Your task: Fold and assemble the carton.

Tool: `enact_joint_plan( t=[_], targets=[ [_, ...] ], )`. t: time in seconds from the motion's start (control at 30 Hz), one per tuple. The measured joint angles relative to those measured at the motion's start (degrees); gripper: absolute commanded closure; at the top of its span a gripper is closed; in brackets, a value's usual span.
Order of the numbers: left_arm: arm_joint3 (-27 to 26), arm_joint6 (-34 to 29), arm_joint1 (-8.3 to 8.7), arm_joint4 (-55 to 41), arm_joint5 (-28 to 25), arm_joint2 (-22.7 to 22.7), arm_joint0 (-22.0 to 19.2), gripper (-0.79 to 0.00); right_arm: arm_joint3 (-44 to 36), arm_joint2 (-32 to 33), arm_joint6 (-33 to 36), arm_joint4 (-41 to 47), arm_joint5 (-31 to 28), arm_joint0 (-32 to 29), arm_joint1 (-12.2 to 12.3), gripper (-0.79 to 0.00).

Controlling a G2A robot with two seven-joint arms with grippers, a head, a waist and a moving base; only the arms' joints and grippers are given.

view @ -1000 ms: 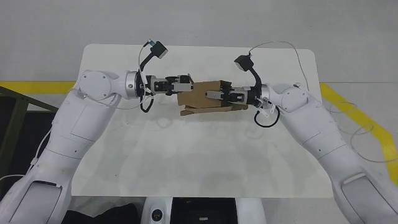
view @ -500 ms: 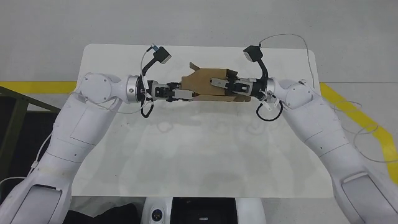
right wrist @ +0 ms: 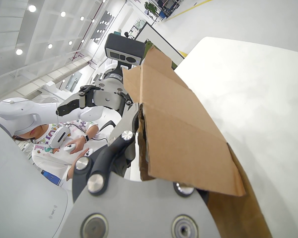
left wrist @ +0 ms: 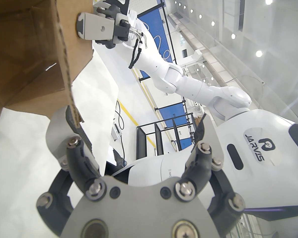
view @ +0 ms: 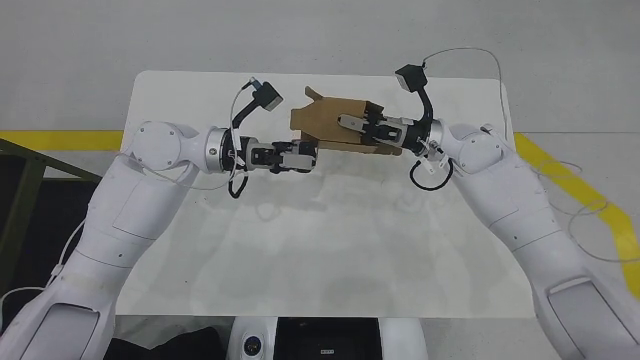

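right jaws tight on carton (view: 318, 118) wall; left jaws wide, empty, at its corner edge

Carton (view: 322, 118) above table (view: 400, 250), far middle; left gripper (view: 306, 156) at its near-left corner, right gripper (view: 350, 123) on its right.

Our left gripper (left wrist: 136, 127) spread wide beside the carton (left wrist: 27, 58)
We see its corrugated edge at one finger (left wrist: 57, 130); the right gripper (left wrist: 79, 28) lays a grey pad against the wall farther off.
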Motion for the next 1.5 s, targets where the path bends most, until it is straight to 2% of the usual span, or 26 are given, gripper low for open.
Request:
enact_joint_plan(
  t=[0.63, 1.0, 1.3, 1.5],
  targets=[
    [1.69, 0.72, -0.51, -0.61, 1.01, 0.15, -0.94, -0.785, -1.51, -0.26, -0.47, -0.27, 0.76, -1.2, -1.17, 0.0],
    [2.83, 0.39, -0.52, -0.72, 0.4, -0.79, -1.13, -0.785, 1.32, 1.08, -0.41, 0.13, 0.08, -0.77, -1.48, 0.0],
    [6.51, 1.58, 0.13, 1.83, -1.76, -4.48, -2.43, -0.785, 1.67, 3.7, 6.69, 5.03, 0.32, -3.97, -0.2, 0.0],
    [9.04, 5.05, 0.58, 11.65, -5.02, -5.15, -3.22, -0.785, -0.96, 6.28, 11.06, 7.31, 1.57, -7.14, 1.13, 0.0]
  ],
)
